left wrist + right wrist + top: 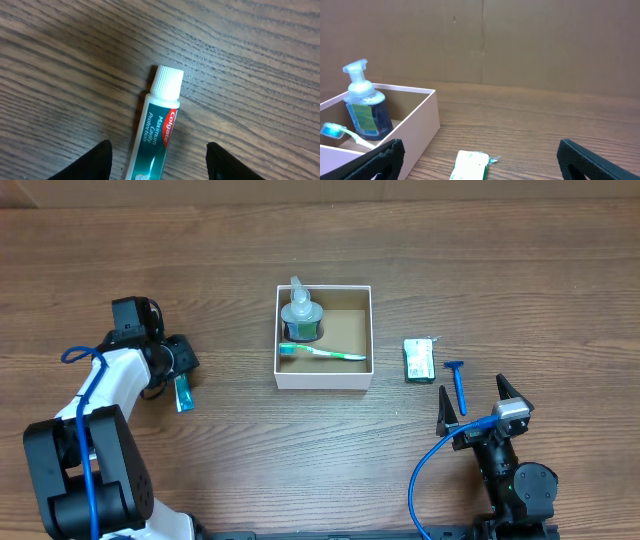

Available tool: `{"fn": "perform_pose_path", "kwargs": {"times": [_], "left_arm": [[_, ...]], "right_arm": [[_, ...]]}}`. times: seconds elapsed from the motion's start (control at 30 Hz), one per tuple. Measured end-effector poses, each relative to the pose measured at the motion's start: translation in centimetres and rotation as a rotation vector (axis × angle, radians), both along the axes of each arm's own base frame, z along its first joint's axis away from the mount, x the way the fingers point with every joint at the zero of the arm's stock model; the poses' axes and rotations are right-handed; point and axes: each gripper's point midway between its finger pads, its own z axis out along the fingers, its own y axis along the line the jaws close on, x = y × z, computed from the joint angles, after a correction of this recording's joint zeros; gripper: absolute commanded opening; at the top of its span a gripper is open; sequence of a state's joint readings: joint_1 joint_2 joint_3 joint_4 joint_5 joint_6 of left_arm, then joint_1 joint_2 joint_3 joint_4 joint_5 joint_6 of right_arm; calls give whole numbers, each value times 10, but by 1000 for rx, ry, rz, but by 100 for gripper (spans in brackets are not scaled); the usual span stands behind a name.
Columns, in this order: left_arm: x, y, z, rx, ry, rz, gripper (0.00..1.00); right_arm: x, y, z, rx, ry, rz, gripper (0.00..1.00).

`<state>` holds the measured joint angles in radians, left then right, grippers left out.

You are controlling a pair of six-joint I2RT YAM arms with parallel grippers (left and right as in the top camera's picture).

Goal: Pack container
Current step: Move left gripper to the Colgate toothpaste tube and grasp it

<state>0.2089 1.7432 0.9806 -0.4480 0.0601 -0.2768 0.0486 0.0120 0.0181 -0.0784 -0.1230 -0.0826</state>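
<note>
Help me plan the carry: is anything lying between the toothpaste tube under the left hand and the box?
Nothing visible does. Only bare table lies between the toothpaste tube and the container; the pump bottle and toothbrush already sit inside it.

The left arm [100,395] is built of a curved white link between bulky black joint housings, with a blue cable [92,385] looped along it. The right arm [510,470] is finished in black, with a small grey block [510,409] at the wrist, a second blue cable [413,485] and two pointed black fingers [443,412]
</note>
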Motion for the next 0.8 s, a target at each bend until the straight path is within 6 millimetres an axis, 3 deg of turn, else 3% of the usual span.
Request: {"fn": "perform_pose_path", "kwargs": {"times": [0.23, 0.37, 0.47, 0.63, 0.7, 0.8], "left_arm": [[-4, -1, -6, 1, 6, -2, 47], [-7, 1, -9, 17, 11, -13, 27], [-7, 2, -9, 23, 12, -15, 21], [-7, 2, -9, 24, 9, -15, 24], [-7, 2, -9, 25, 9, -15, 39], [-7, 2, -9, 24, 12, -15, 38]], "right_arm": [[0, 0, 0, 0, 0, 0, 100], [0, 0, 0, 0, 0, 0, 100], [0, 0, 0, 0, 0, 0, 100], [0, 0, 0, 0, 0, 0, 100], [0, 0, 0, 0, 0, 0, 100], [0, 0, 0, 0, 0, 0, 100]]}}
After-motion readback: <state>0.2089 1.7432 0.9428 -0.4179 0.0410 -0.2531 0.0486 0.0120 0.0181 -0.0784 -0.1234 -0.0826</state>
